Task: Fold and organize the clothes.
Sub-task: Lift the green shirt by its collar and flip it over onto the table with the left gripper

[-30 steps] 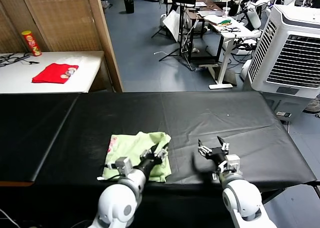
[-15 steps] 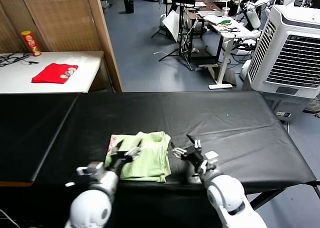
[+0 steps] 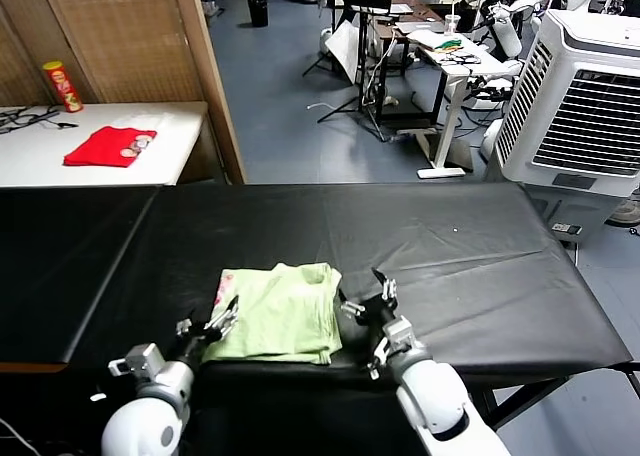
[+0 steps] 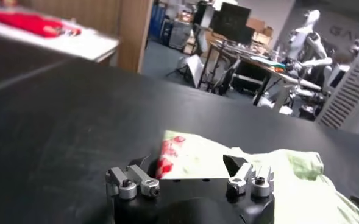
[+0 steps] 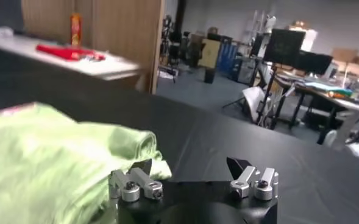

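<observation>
The pale green T-shirt (image 3: 281, 311) lies folded into a small rectangle on the black table (image 3: 450, 246), near its front edge, with a strip of red-and-white print at its left end. My left gripper (image 3: 212, 323) is open at the shirt's front left corner; the left wrist view shows its jaws spread before the red print (image 4: 170, 155) and the green cloth (image 4: 270, 173). My right gripper (image 3: 364, 298) is open just right of the shirt's right edge; the right wrist view shows the rolled fold (image 5: 57, 161) beside one finger (image 5: 144, 173).
A white side table (image 3: 110, 146) at the back left holds a red folded cloth (image 3: 108, 146) and a red can (image 3: 63, 86). A wooden screen (image 3: 150, 46) stands behind it. A white air cooler (image 3: 585, 96) stands at the right. Desks and stands fill the room behind.
My left arm has drawn back off the shirt top to its front left corner. My right gripper has come left from open table to the shirt's right edge. The shirt lies as before.
</observation>
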`<control>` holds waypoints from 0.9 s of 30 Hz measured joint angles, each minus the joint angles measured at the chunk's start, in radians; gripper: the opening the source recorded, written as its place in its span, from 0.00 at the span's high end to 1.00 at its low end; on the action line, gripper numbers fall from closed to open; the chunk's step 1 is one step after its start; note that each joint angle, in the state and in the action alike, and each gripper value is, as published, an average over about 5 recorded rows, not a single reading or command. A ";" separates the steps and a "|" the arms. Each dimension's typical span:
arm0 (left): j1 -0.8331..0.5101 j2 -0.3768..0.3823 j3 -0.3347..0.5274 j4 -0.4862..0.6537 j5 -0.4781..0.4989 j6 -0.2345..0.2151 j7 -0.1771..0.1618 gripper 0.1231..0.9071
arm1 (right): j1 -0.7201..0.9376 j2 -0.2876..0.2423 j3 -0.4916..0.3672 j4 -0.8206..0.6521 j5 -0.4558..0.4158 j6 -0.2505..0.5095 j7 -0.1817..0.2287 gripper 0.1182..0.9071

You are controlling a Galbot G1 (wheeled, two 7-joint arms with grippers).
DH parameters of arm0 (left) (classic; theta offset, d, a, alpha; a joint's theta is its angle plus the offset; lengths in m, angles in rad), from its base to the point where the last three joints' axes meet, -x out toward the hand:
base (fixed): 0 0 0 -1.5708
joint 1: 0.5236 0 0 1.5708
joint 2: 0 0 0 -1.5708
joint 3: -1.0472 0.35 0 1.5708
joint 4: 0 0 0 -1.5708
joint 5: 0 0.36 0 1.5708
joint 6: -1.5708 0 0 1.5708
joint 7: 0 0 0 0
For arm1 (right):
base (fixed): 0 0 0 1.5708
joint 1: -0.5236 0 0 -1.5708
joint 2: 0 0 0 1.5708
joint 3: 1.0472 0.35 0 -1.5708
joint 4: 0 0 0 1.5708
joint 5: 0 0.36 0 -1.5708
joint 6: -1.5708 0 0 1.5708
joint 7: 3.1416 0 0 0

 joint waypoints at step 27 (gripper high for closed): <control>-0.014 -0.011 -0.061 0.023 -0.236 0.022 -0.018 0.98 | -0.074 0.014 0.056 0.088 0.034 0.028 -0.002 0.14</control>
